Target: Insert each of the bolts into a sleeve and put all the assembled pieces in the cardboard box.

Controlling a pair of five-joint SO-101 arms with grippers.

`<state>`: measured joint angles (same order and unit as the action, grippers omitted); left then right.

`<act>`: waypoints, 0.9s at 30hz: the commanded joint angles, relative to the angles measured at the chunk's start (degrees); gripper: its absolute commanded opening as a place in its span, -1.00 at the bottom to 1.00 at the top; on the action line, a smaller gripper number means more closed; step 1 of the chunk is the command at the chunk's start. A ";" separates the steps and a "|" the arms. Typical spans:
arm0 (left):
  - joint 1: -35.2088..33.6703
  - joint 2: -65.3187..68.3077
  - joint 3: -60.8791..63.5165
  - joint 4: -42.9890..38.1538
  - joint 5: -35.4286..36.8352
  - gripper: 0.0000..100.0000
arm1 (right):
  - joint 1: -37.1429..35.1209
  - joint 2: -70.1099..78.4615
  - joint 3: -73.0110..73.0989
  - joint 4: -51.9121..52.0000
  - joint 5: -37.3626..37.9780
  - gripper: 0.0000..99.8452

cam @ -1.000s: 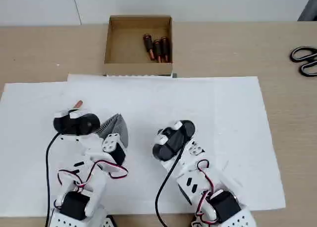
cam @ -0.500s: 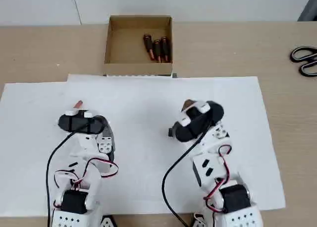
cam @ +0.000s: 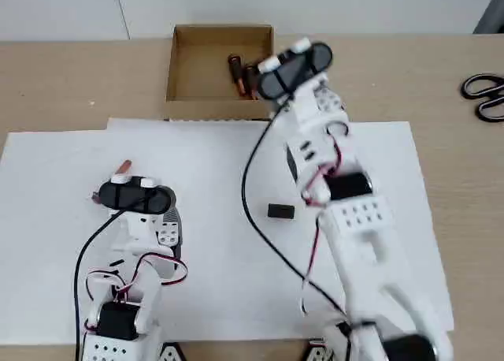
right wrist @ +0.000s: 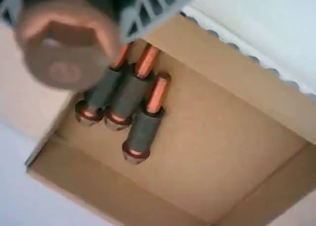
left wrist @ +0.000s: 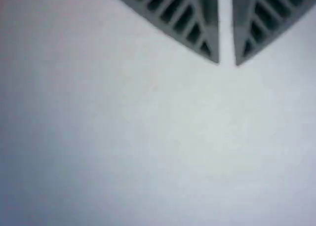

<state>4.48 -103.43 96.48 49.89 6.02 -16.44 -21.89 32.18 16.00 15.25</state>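
Table: I am looking down on a wooden table (cam: 63, 77) with a white paper sheet (cam: 220, 164) across its near half.
Cardboard box: the cardboard box (cam: 183, 69) sits at the far edge of the sheet, left of centre, open on top.
Assembled pieces: three assembled pieces (right wrist: 129, 105) lie side by side against the box's right wall.
Right gripper: my right gripper (right wrist: 84, 14) hangs over the box's right side, clamped on a held bolt (right wrist: 64, 43) with a copper hex head (I cannot tell whether a sleeve is on it).
Left gripper: my left gripper (left wrist: 227, 58) is low over the near-left paper, drawn in narrow with a thin slit between the fingers (left wrist: 197, 23), holding nothing.
Loose bolt: the copper end of a loose bolt (cam: 123, 166) pokes out just beyond the left arm.
Sleeve: a black sleeve (cam: 280, 211) lies on the paper, mid-sheet.
Scissors: scissors (cam: 484, 95) rest at the far right.
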 commanded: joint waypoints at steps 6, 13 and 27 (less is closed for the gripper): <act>-0.62 -0.26 -0.13 0.09 -0.18 -0.99 | -0.13 28.53 -30.33 -1.71 7.74 -0.99; -0.62 -0.26 -0.13 0.09 -0.09 -0.99 | -1.80 45.76 -47.56 -1.71 13.71 -0.99; -0.70 -0.26 -0.13 0.09 -0.09 -0.99 | -5.32 64.92 -65.32 -1.19 20.92 -0.61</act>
<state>4.31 -103.43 96.48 49.89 6.02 -21.54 43.78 -28.40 16.00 35.65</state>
